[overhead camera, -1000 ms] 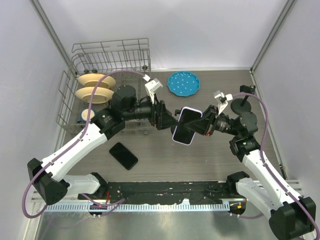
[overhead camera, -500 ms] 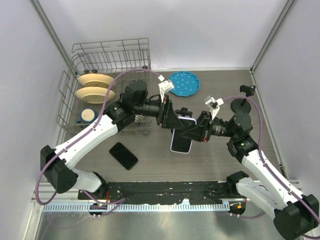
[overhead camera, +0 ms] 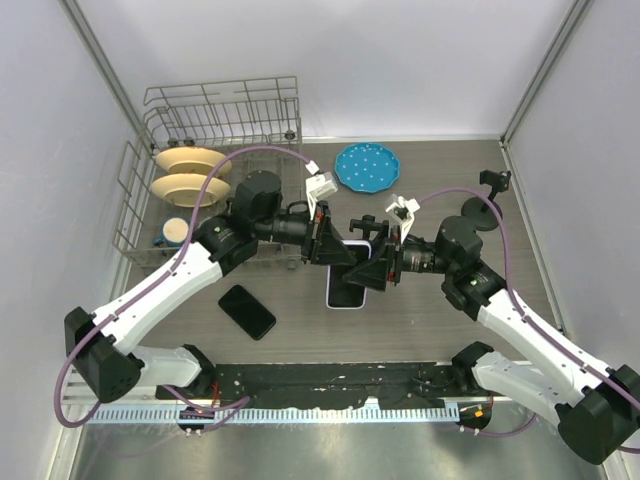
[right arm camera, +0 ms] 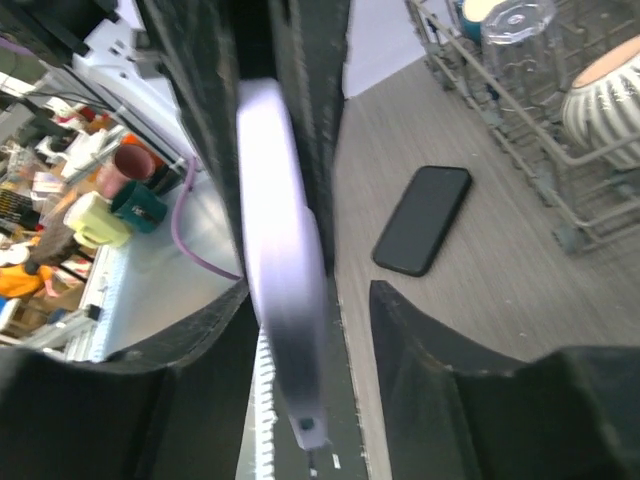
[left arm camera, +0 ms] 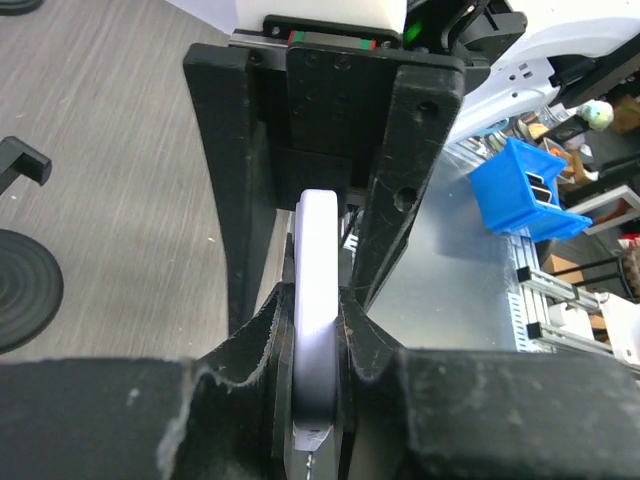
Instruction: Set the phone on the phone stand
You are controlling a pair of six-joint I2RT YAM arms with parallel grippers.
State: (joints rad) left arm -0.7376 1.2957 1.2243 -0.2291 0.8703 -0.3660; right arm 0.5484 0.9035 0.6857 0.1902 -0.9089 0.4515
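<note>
- We see two robot arms meeting over the middle of a grey wood-grain table, viewed from above.
- A pale lavender phone (overhead camera: pixel 346 292) sits between the two grippers at mid-table.
- The left gripper (overhead camera: pixel 338 250) is pinching the lavender phone. In its wrist view, both black fingers (left arm camera: pixel 262 340) press against the flat sides of the phone, which we see edge-on.
- The right gripper (overhead camera: pixel 372 268) has its fingers spread. In its wrist view the phone lies against one finger, and the other finger (right arm camera: pixel 410 335) stands clear of it.
- The black phone stand (overhead camera: pixel 483 207) is at the far right of the table, well apart from the lavender phone.
- A black phone (overhead camera: pixel 247 311) lies flat, near and left of centre.
- A wire dish rack (overhead camera: pixel 222 105) at far left holds cream bowls (overhead camera: pixel 188 172).
- A blue plate (overhead camera: pixel 366 167) lies just right of the rack.
</note>
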